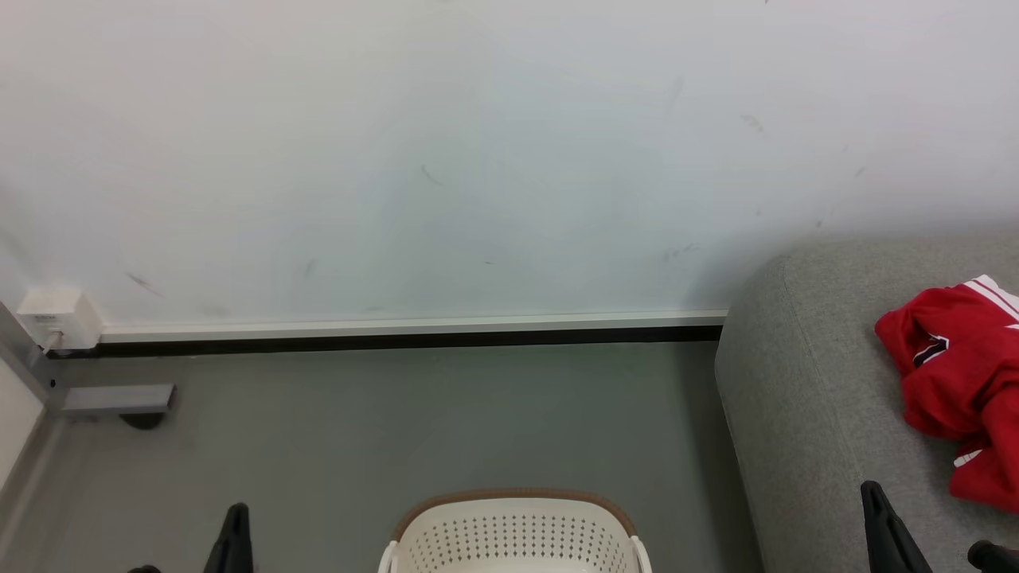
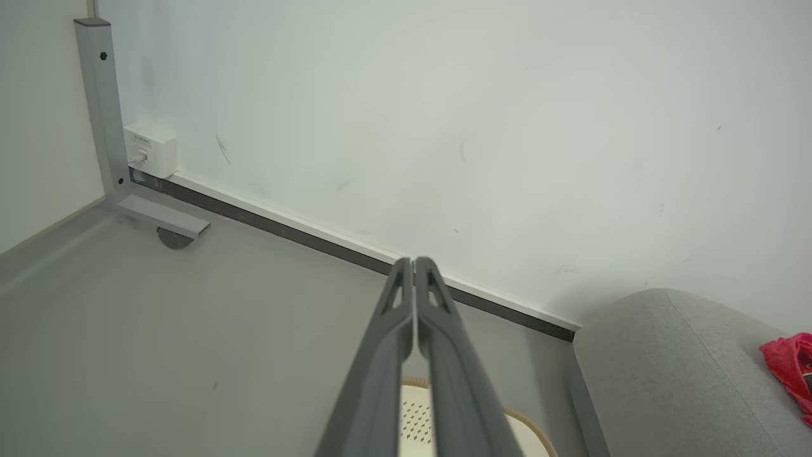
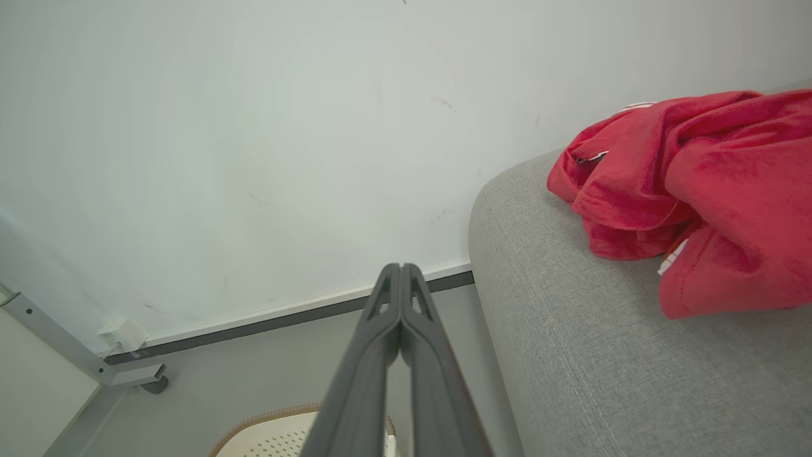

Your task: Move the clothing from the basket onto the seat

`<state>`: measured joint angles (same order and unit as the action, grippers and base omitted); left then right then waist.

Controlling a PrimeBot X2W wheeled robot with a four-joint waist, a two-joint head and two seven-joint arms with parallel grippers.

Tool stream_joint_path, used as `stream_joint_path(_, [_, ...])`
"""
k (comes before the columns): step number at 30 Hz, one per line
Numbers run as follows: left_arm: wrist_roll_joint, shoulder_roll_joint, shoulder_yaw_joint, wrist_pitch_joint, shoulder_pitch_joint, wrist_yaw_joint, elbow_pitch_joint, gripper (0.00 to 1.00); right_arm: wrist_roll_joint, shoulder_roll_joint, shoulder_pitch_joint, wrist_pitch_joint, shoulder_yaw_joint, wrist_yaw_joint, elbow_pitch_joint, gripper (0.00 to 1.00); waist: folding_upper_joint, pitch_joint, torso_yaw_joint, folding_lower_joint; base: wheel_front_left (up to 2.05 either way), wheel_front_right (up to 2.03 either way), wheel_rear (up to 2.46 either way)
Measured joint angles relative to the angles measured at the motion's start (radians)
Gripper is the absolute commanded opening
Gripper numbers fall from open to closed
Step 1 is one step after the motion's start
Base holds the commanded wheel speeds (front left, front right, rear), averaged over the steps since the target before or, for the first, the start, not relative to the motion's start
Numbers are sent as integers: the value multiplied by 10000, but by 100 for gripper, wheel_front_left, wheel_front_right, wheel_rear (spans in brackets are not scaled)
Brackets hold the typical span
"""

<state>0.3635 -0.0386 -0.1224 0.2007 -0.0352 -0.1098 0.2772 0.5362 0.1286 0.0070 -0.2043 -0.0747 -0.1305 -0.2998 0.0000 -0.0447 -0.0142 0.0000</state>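
a sparse room, part home, part test space: scuffed white wall, grey floor, grey fabric sofa, perforated laundry basket, bare metal frame in the corner.

Bright, flat, diffuse light, src unclear; no glare. Soft shadow on wall just left of seat and on floor beside it. Head view sharp. Wrist views bend at edges (wide-angle). Red of clothing v. saturated.

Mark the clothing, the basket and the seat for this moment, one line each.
clothing [image 3: 698, 184]: right wrist view, on the bunched red fabric.
basket [image 1: 516, 529]: head view, on its perforated far wall.
seat [image 1: 796, 398]: head view, on bare grey upholstery left of the clothing.
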Motion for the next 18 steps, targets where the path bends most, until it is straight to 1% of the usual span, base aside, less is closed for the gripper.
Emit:
stream_joint_path(9, [1624,-2,38,-368,145,-17,-65,0,1363,-71,-59,395,230,0,71,0,0,39,13,0,0,0,0])
stream_joint_path(18, [2995,-4,50,-715,302,-42,-115,0,2583,-153,-243,746,462,0,115,0,0,76,24,0,0,0,0])
